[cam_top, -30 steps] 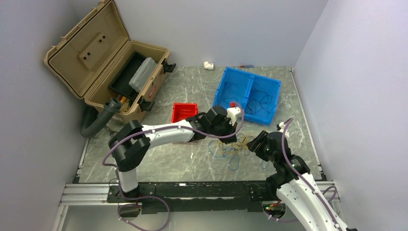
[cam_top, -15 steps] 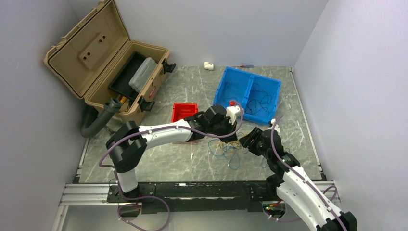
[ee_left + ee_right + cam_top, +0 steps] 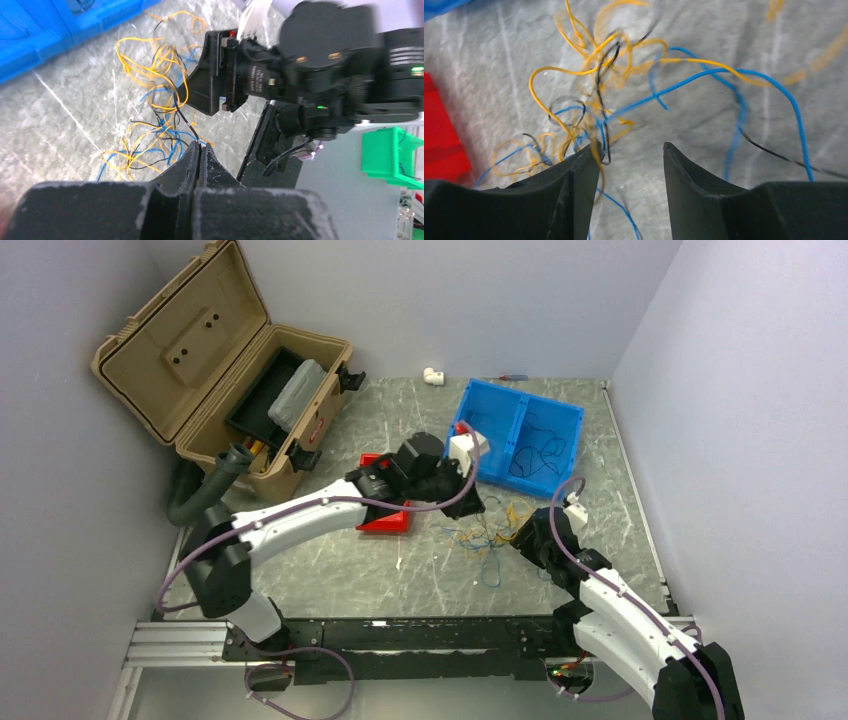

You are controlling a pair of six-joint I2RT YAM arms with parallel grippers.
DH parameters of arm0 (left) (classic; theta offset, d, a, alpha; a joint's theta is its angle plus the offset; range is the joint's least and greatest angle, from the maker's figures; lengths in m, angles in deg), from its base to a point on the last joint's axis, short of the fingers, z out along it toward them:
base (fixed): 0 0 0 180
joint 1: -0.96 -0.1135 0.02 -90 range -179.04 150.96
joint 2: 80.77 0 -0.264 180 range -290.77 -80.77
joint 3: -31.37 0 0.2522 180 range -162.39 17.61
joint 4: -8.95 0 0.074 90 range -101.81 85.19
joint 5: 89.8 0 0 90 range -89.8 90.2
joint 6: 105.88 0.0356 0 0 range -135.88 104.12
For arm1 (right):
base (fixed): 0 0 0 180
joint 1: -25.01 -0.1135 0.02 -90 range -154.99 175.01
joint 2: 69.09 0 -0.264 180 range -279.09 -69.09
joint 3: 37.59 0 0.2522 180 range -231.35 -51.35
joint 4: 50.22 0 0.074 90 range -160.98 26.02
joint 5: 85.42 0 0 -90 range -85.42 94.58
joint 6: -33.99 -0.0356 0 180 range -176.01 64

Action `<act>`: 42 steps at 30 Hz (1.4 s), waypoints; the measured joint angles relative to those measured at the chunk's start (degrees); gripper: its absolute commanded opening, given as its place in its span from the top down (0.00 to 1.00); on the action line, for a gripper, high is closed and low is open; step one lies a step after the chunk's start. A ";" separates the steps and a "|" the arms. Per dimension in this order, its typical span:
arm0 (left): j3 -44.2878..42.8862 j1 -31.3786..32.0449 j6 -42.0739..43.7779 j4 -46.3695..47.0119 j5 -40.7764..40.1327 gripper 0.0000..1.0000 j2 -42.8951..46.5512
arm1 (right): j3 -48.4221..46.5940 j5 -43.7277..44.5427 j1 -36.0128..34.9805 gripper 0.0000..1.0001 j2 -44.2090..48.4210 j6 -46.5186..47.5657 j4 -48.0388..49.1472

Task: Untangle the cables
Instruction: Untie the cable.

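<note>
The cables (image 3: 485,536) lie as a loose tangle of yellow-orange, blue and black strands on the marble table between the two arms. My left gripper (image 3: 470,502) is raised over the tangle's far left side. In the left wrist view the left gripper (image 3: 200,145) is shut on a thin black cable (image 3: 186,121) that rises out of the tangle (image 3: 150,75). My right gripper (image 3: 512,537) sits low at the tangle's right edge. In the right wrist view the right gripper (image 3: 631,147) is open, with yellow and black strands (image 3: 599,75) brushing its left fingertip (image 3: 591,150) and nothing clamped.
A blue two-compartment bin (image 3: 470,410) stands behind the tangle with dark wires (image 3: 535,450) in its right half. A red bin (image 3: 385,523) lies partly under the left arm. An open tan toolbox (image 3: 230,370), a grey hose (image 3: 205,490), a white fitting (image 3: 433,375) and a screwdriver (image 3: 505,377) stand farther off.
The left arm has risen and moved slightly back, drawing the black cable out of the tangle. The right gripper has come down toward the table, its jaws slightly narrower.
</note>
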 measured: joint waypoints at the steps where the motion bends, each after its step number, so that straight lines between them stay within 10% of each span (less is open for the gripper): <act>1: -0.28 -0.35 0.02 -0.79 0.02 1.00 1.53 | -0.04 0.90 0.00 0.51 -0.07 -0.55 -0.74; 42: -9.81 -25.70 3.43 -32.04 -19.08 1.00 32.54 | -12.20 26.99 -0.13 0.55 9.57 -22.10 -30.25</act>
